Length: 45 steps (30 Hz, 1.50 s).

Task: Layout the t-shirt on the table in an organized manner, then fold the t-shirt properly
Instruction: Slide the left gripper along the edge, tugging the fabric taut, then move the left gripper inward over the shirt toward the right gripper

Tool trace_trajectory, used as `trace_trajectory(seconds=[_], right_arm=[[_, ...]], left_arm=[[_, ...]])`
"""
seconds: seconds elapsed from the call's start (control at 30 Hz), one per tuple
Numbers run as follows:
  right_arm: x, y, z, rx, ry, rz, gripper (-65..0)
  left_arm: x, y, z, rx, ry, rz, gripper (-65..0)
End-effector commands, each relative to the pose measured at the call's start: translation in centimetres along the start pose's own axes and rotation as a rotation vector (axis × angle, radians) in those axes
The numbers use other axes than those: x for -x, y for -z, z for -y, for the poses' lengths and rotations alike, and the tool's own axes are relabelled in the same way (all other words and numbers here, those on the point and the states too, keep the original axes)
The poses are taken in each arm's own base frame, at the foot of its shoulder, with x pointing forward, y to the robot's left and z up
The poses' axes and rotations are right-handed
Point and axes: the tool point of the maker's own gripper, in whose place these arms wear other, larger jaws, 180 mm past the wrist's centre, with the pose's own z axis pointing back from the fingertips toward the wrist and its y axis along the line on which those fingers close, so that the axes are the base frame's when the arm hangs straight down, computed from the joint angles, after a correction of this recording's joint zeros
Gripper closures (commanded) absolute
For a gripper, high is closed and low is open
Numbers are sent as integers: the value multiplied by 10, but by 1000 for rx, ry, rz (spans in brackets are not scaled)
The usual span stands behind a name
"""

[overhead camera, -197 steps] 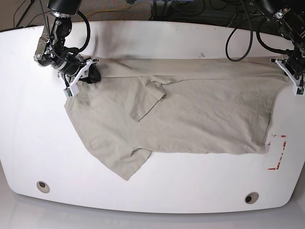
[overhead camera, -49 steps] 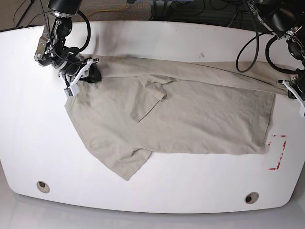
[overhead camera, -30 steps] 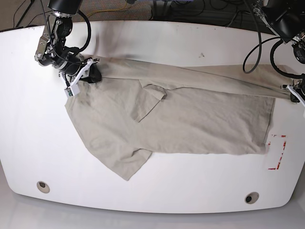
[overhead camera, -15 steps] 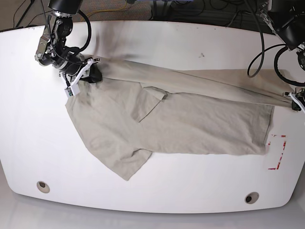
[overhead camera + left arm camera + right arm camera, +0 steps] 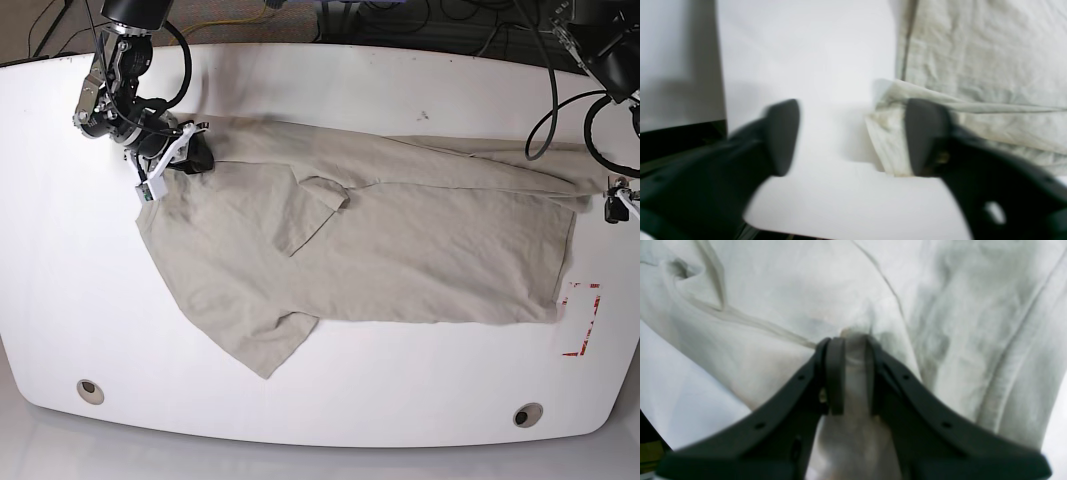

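Along the near edge of the large glossy white bench (image 5: 330, 400) sit two small round grey holes, one at the near left (image 5: 90, 390) and one at the near right (image 5: 527, 414); a red dashed rectangle mark (image 5: 582, 320) lies just beyond the right-hand hole, close to the cloth's right hem; the thin, wrinkly beige-khaki short-sleeved t-shirt (image 5: 400, 250) is spread across the middle of the bench, lying sideways, with one sleeve pointing toward the near edge and the other folded over the body; its far edge runs as a long slanted fold from the upper left corner to the right side; at the right rim of the base view the left gripper (image 5: 850, 133) stands with its dark fingers (image 5: 783, 133) wide apart, nothing between them, a crumpled corner of the shirt lying on the bench just beside the one finger; whether that finger touches the cloth cannot be told, since the wrist view is blurred; farther back on the left of the base view, the right gripper (image 5: 850, 373) is clamped on a bunched pinch of the shirt's far corner, the cloth pressed between both fingers; black cables (image 5: 520, 60) trail behind the far edge.
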Motion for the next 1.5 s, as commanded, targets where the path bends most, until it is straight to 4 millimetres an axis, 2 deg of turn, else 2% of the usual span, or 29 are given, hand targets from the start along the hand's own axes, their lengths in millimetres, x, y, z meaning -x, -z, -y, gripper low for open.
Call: trace_trajectory(seconds=[0.0,0.2,0.4,0.57,0.6,0.87,0.97,1.03,1.23,1.47], right_arm=[[7,-4,9,37,-12,-50,-103],[6,-4,9,36,-14,-47,-103],[6,-4,9,37,-15,-46,-103],[-9,-10,6,48,-55,-13,-106],[-16,-14,3,53,-78,3,-108],[-64,-44,-18,100,-246,103,-109],[-76,-55,-26,118,-300,124,-109],[-79,-59,-30,130,-324,119,-106],[-77,-63,-34,140,-339,103,-101],[-64,-55,-31,140,-305,70,-101]], left_arm=[[-10,-14,-18,-47,14,33,-525],[-9,-26,-38,-90,-20,53,-526],[-14,-28,-34,-93,0,65,-526],[-26,-22,-4,-56,100,70,-526],[-25,-18,8,-37,119,67,-525],[-24,-21,61,19,146,143,-515],[-22,-22,75,37,138,164,-442],[-18,-22,82,48,138,161,-349],[-7,-17,94,77,123,142,0],[7,-6,98,109,98,107,-13]])
